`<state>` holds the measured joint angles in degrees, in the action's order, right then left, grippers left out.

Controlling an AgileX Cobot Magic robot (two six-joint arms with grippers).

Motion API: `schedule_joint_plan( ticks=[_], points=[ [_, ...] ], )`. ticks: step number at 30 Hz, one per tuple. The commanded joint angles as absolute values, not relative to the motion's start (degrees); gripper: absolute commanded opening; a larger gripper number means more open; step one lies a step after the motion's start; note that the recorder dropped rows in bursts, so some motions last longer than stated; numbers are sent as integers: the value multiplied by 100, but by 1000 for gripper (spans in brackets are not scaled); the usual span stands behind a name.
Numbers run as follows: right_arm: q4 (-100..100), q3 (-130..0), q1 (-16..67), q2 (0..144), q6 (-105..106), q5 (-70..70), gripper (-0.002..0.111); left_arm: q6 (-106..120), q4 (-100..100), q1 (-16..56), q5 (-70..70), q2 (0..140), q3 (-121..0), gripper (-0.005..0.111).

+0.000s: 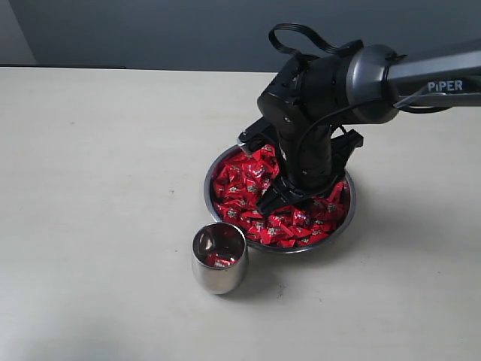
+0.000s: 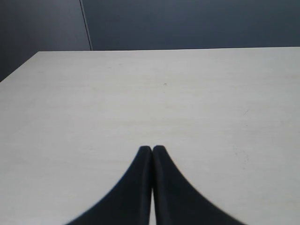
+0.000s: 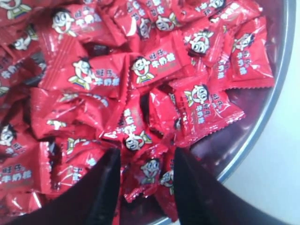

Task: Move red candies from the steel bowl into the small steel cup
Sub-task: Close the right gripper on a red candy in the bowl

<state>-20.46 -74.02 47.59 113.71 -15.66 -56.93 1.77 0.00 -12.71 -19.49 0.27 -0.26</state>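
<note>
Right gripper [image 3: 146,161] down in steel bowl [image 1: 209,197], jaws parted astride one of red candies [image 1: 248,188] — nothing pinched. Small steel cup [image 1: 218,280] just beside bowl, toward left arm's side. Left gripper [image 2: 152,149] closed, idle over table [image 2: 140,93].

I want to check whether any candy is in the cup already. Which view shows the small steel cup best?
The exterior view: the small steel cup stands in full sight, open mouth showing red inside. Neither wrist view shows it.
</note>
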Motion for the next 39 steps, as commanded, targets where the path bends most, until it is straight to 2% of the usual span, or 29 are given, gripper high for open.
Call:
schedule_joint_plan(
  ticks=[1,26,28,35,39],
  points=[
    [-2048,-7395,4732,11367,-1556,-5635,37,168,-35,-1244,-1891,0,0,0],
    [-2118,-7395,4732,11554,-1566,-5702,37,168,-35,-1244,-1891,0,0,0],
    [-2118,-7395,4732,11554,-1566,-5702,32,168,-35,-1244,-1891,0,0,0],
    [-2118,-7395,4732,11554,-1566,-5702,0,168,-35,-1244,-1891,0,0,0],
    [-2130,-7395,4732,11554,-1566,-5742,-1,168,-35,-1244,-1891,0,0,0]
  ],
)
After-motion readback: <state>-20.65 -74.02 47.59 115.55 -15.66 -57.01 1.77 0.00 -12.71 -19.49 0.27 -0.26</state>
